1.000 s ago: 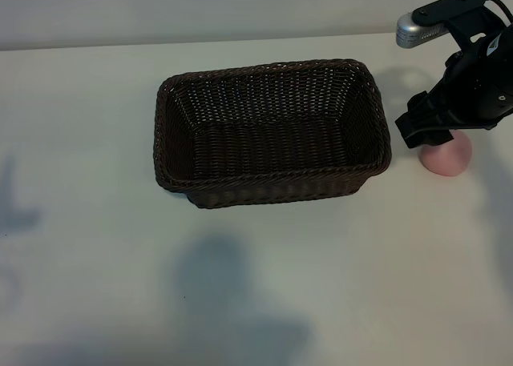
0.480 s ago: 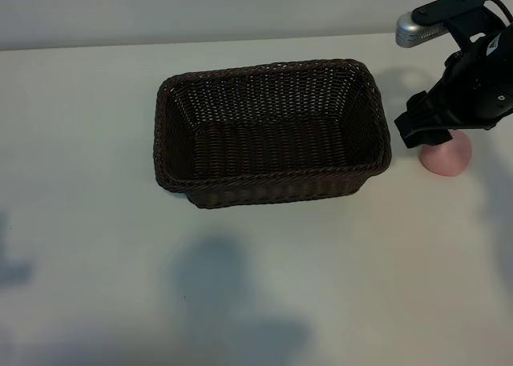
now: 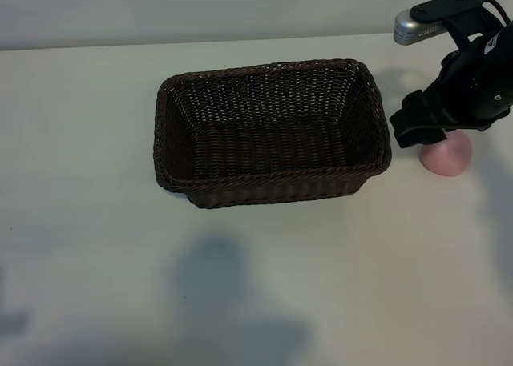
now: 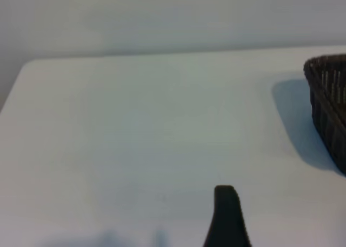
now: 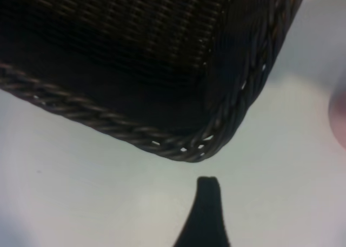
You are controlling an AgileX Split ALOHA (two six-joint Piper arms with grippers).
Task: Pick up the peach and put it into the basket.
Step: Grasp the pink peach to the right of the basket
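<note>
Even, fairly bright overhead light on the surface (image 3: 96,142). Soft grey shadows lower centre of exterior frame. Both wrist views soft-focused; basket (image 5: 162,68) interior very dark.

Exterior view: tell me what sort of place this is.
Most likely a lab bench set up for robot trials, not a home or shop. A bare white table against a plain wall holds only a wicker basket and a peach, with the right gripper over the peach.

A plain white table (image 3: 96,142) meets a pale wall (image 3: 200,10).
</note>
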